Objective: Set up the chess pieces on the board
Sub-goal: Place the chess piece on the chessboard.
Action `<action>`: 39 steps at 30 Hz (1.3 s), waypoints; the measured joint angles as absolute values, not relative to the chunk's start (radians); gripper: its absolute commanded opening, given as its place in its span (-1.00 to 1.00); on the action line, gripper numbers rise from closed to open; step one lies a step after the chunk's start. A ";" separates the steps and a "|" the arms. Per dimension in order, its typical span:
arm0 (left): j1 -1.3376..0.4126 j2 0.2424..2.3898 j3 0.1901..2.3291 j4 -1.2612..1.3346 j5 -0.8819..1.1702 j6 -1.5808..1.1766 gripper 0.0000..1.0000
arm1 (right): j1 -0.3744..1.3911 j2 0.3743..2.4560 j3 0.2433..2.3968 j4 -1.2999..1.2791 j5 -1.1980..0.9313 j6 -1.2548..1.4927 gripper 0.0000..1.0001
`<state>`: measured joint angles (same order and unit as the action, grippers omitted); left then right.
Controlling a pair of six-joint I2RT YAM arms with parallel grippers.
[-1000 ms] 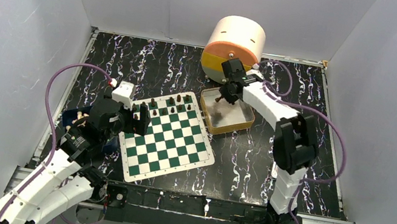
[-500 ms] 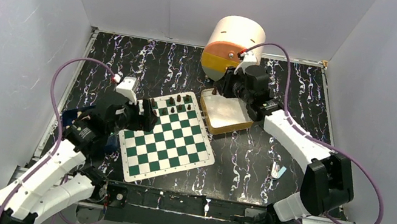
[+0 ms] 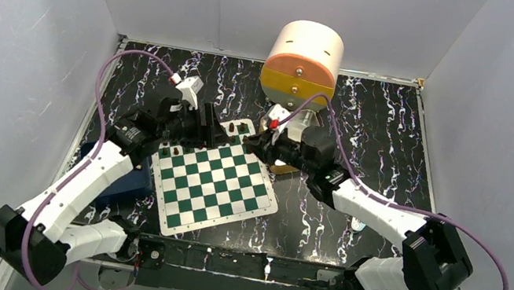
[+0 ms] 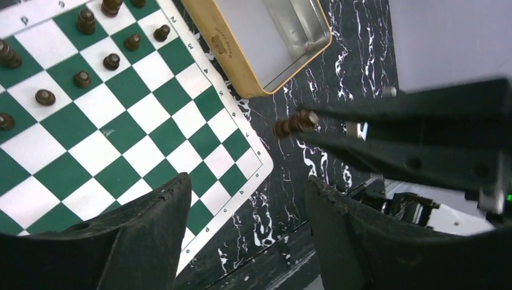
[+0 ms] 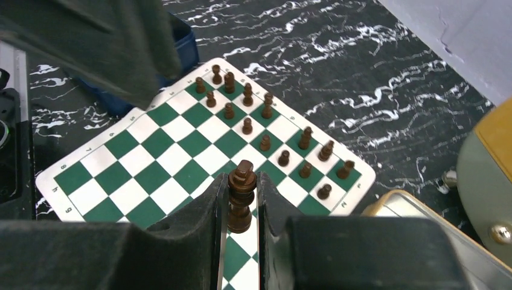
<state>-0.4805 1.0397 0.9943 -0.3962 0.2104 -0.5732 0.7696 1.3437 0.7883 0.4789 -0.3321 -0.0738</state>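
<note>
Dark brown and tall, a chessman [image 5: 240, 208] stands upright, pinched between the narrowed fingers of the right hand [image 5: 241, 187], which holds it in the air above the green-and-white board [image 5: 151, 160]. The left hand [image 4: 247, 235] hangs close beside it, its fingers spread wide with nothing between them. Below, the other chess pieces [image 5: 247, 125] stand in roughly two rows along the board's far edge. An open tin tray [image 4: 265, 30] lies just beside that corner on the black marbled counter [image 3: 400, 130].
</note>
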 measured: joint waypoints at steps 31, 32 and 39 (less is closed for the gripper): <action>-0.360 1.192 1.050 -0.397 0.553 -0.482 0.11 | 0.893 1.391 0.787 0.583 -0.282 -0.190 -0.77; -0.364 1.192 1.050 -0.396 0.553 -0.483 0.11 | 0.894 1.395 0.787 0.585 -0.281 -0.189 -0.76; -0.392 1.197 1.050 -0.378 0.546 -0.475 0.01 | 0.899 1.409 0.787 0.588 -0.275 -0.187 -0.76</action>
